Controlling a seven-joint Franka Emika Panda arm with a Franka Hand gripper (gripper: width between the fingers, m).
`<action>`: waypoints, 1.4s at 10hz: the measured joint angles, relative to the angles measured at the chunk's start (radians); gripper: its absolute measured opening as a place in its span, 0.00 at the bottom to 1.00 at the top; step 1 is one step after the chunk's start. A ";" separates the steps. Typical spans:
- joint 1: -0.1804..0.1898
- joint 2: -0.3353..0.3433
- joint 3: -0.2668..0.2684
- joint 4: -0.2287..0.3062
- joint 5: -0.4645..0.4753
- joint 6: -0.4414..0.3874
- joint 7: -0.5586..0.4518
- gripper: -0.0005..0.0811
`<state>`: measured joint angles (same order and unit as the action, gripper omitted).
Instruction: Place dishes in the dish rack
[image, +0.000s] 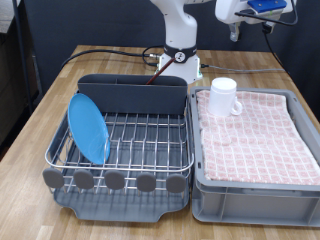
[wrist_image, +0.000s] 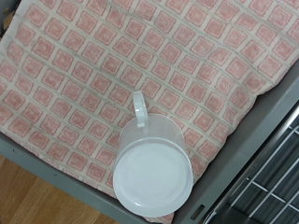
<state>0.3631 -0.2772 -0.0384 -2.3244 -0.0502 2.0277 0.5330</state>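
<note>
The light-blue plate (image: 88, 128) stands on edge in the silver wire dish rack (image: 150, 150), at the exterior view's left. The white handled mug (image: 225, 96) stands on the pink checked cloth in the grey bin, at its far left corner. In the wrist view, seen from above, the mug (wrist_image: 154, 170) has its handle (wrist_image: 138, 107) pointing away from the bin wall. My gripper (image: 235, 32) hangs high above the table, over the bin and well above the mug, with nothing between its fingers. Its fingers do not show in the wrist view. The wooden spoon stands in the dark grey utensil caddy.
The grey plastic bin (image: 255, 190) lined with pink cloth (image: 260, 135) stands right of the rack. The dark grey utensil caddy (image: 135, 95) runs along the rack's far side. The robot base (image: 180, 50) and a cable lie behind. Rack wires (wrist_image: 271, 182) show beside the bin wall.
</note>
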 joint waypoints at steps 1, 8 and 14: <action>0.000 0.001 0.002 0.000 -0.008 -0.012 0.000 0.99; 0.001 0.073 0.045 -0.041 -0.070 -0.027 -0.045 0.99; 0.001 0.165 0.066 -0.039 -0.070 0.007 -0.069 0.99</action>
<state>0.3640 -0.1125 0.0278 -2.3638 -0.1205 2.0345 0.4638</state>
